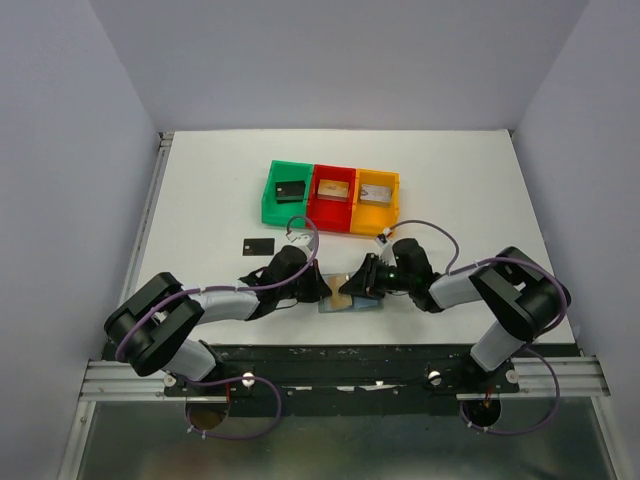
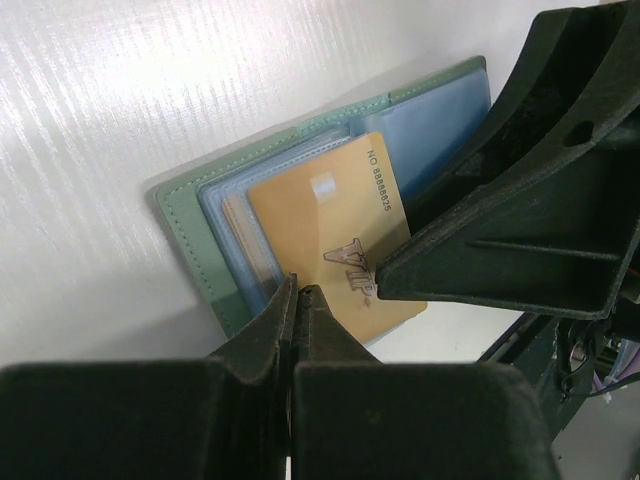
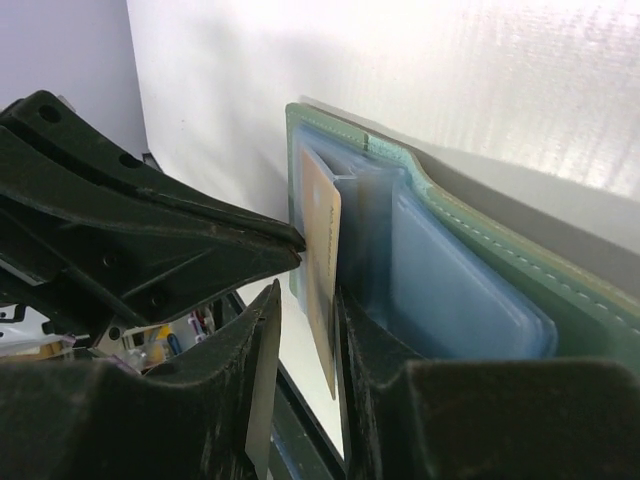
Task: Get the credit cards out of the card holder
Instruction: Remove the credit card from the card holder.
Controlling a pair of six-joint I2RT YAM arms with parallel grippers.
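Card holder [image 2: 185,215] lies open at the middle of the table's [image 1: 450,180] near edge, with a gold card [image 2: 320,225] sticking out of its blue sleeves. Left gripper [image 2: 300,292] is pinched together, tips on the holder beside that card. Right gripper [image 3: 308,292] has its jaws apart, straddling the gold card's edge, with a gap on one side. Black card [image 1: 258,245] lies alone, further toward the left edge.

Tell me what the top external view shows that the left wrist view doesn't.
Only top external: the green bin, red bin and yellow bin at the back, and a black card lying loose on the table in front of them.
Only left wrist: the golden card face-on with its VIP lettering and number, the clear blue sleeves, and the left tool shut, its tips at that card's near edge.
Both: the open card holder with the golden card, and the right tool at it.
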